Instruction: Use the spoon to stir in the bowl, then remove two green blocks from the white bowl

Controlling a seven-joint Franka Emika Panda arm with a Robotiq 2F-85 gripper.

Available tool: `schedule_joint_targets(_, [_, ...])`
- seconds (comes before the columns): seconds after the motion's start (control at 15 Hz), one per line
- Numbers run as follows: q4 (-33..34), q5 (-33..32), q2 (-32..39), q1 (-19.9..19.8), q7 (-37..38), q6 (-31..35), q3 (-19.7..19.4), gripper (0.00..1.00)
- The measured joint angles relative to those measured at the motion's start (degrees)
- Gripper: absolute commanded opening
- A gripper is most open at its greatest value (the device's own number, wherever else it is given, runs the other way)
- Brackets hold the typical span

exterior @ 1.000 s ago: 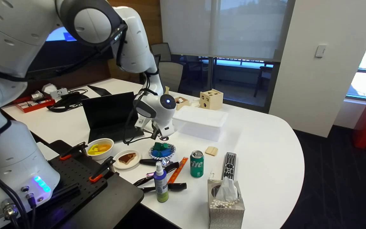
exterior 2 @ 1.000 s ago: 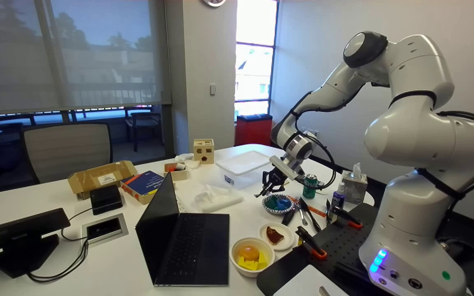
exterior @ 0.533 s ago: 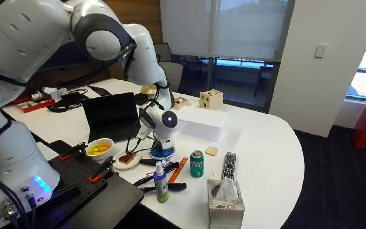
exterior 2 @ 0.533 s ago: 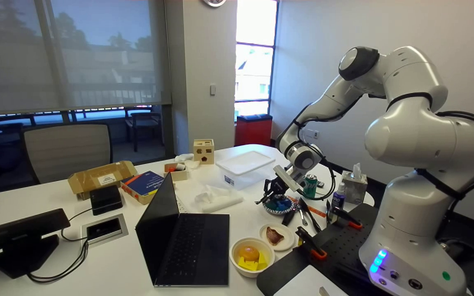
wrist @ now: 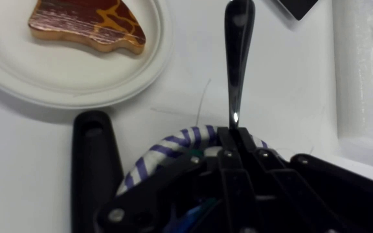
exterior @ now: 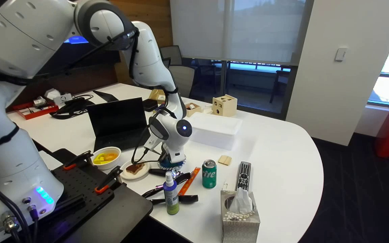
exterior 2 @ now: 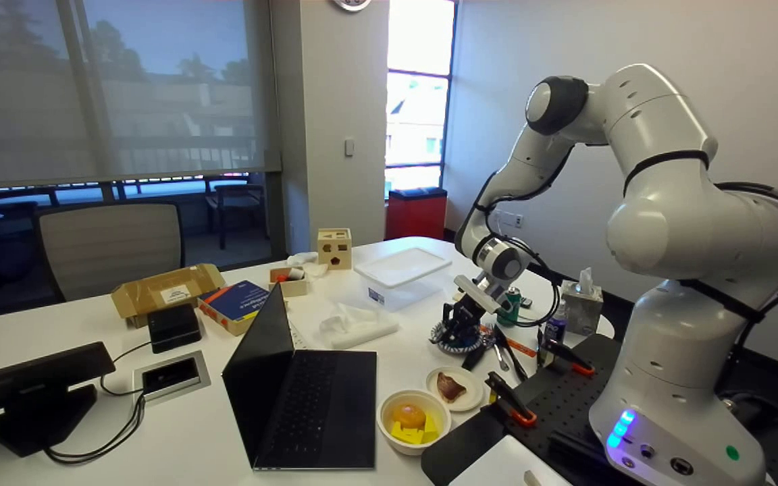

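Note:
My gripper (wrist: 234, 132) is shut on the spoon (wrist: 237, 48), whose dark shiny handle sticks out past the fingertips in the wrist view. The spoon's scoop end is hidden below the jaws. Directly beneath lies the white bowl (wrist: 147, 161) with its blue-striped rim, also seen in both exterior views (exterior: 178, 166) (exterior 2: 458, 349). The gripper (exterior 2: 456, 329) reaches low over this bowl and covers much of its inside. Blue pieces (exterior: 168, 164) show in it. Of the green blocks, only a dark green sliver (wrist: 196, 153) shows beside a finger; the rest is hidden.
Close by lie a plate (wrist: 76, 69) with a toy steak and a black-handled tool (wrist: 96, 174). A green can (exterior: 209, 173), a spray bottle (exterior: 171, 197) and an orange ruler (exterior: 189, 181) stand or lie around. A laptop (exterior 2: 335, 405) and a lidded clear bin (exterior 2: 399, 290) are near.
My gripper has come down from above the striped bowl to right over it, bringing the spoon along. The green blocks seen a second ago are now covered by the gripper and wrist.

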Motion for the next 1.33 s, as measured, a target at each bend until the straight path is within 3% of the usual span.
schedule_joint_targets(0.27, [-0.1,-4.1,-2.5,12.5,9.8,-0.8,-9.6,0.02])
schedule_joint_targets(0.53, [0.3,-7.2,-4.5,18.7,12.9,-0.8,-12.7,0.02])
schedule_joint_targets(1.0, [0.7,-5.7,-6.2,18.9,9.6,-0.8,-12.5,0.02])
schedule_joint_targets(1.33, [0.7,8.1,-6.1,14.5,-7.3,-0.9,-9.3,0.02])
